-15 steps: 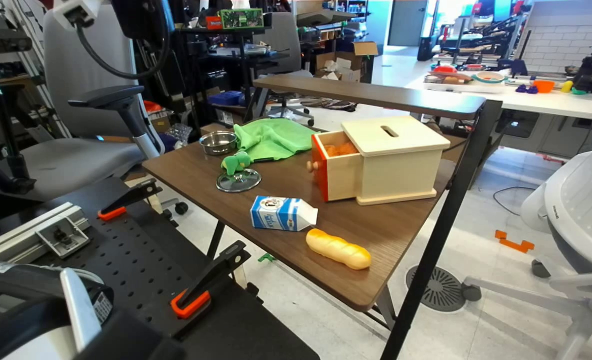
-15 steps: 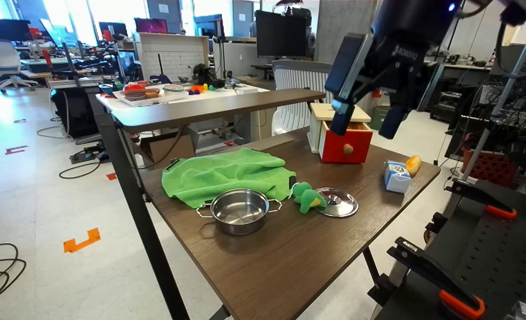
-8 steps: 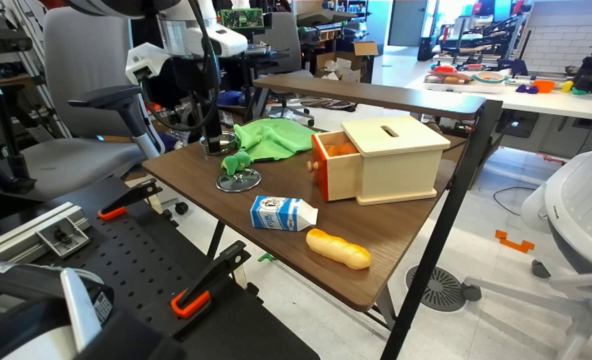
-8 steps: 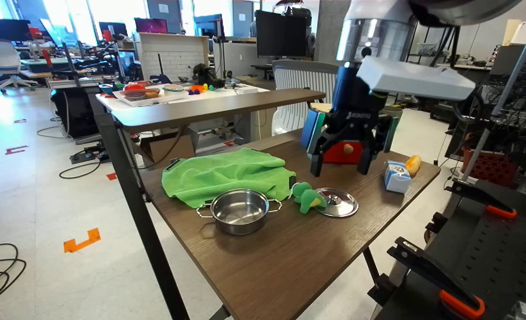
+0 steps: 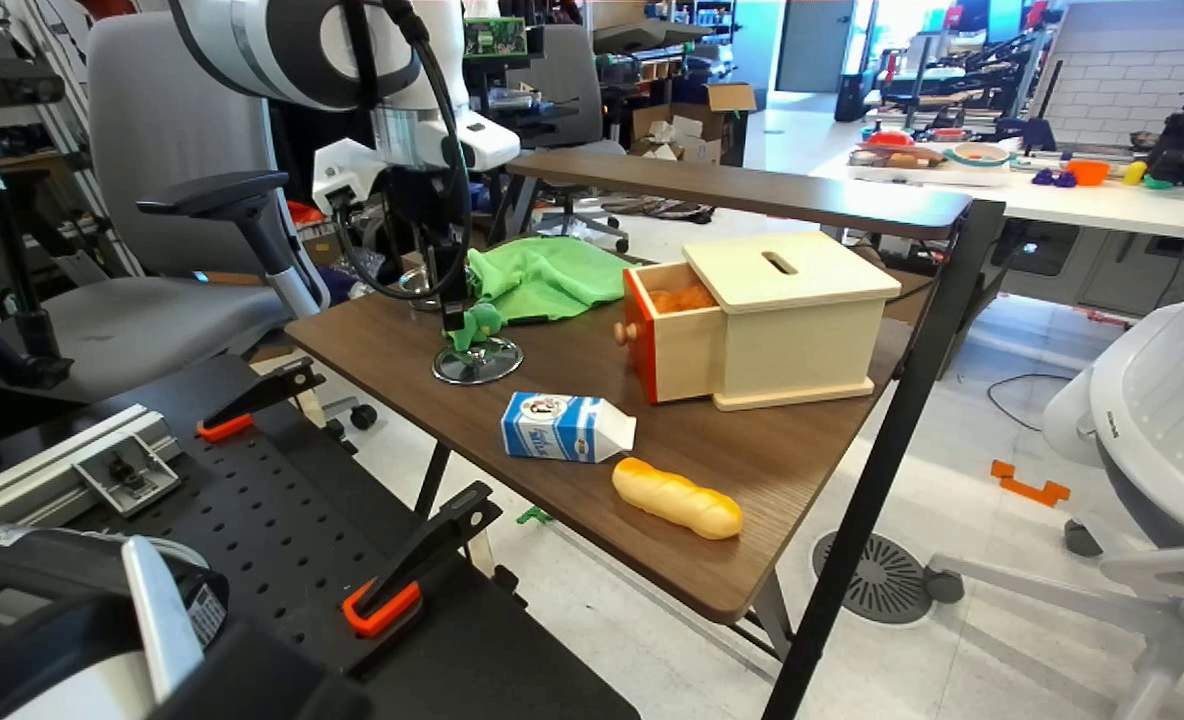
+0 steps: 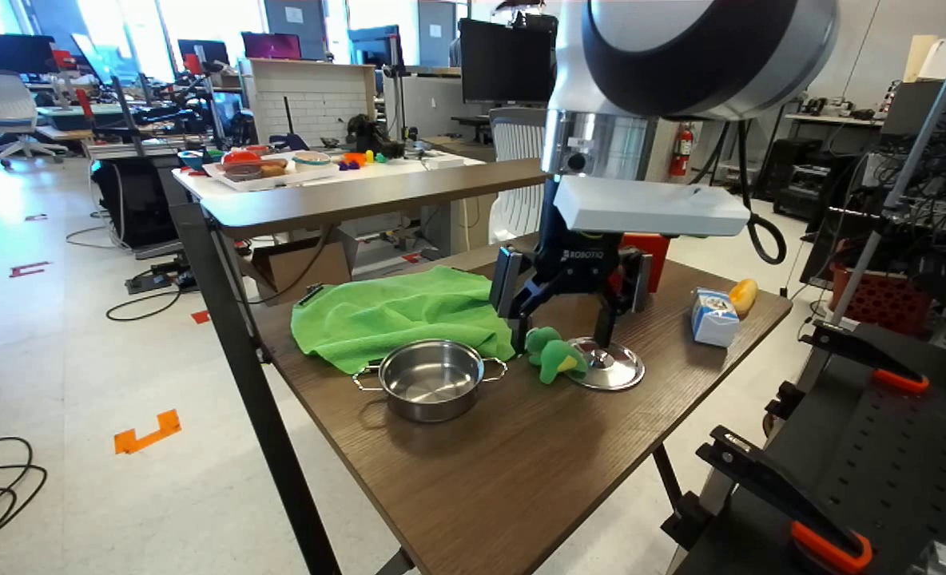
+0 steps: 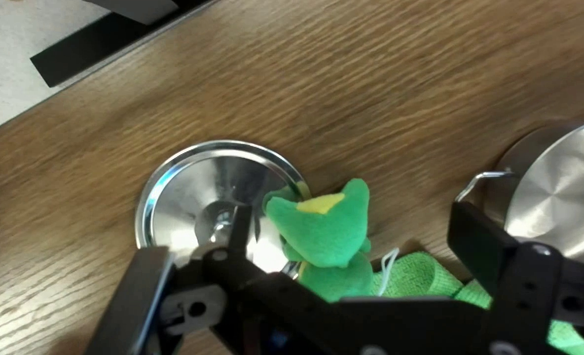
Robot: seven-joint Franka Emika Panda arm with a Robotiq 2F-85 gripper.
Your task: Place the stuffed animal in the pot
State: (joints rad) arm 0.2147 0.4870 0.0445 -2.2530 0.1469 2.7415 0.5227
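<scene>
Gripper (image 6: pixel 561 340) wide, now lower and closer to the green stuffed animal (image 7: pixel 325 234) than before

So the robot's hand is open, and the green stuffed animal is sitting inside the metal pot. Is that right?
Not quite: the green stuffed animal isn't inside the metal pot; in an exterior view it is outside, at the edge of the shiny round lid. The robot's hand is open, as you say.

Green, yellow-patched stuffed animal (image 7: pixel 324 236) near upright, two-handled metal pot (image 6: pixel 431 409).
</scene>
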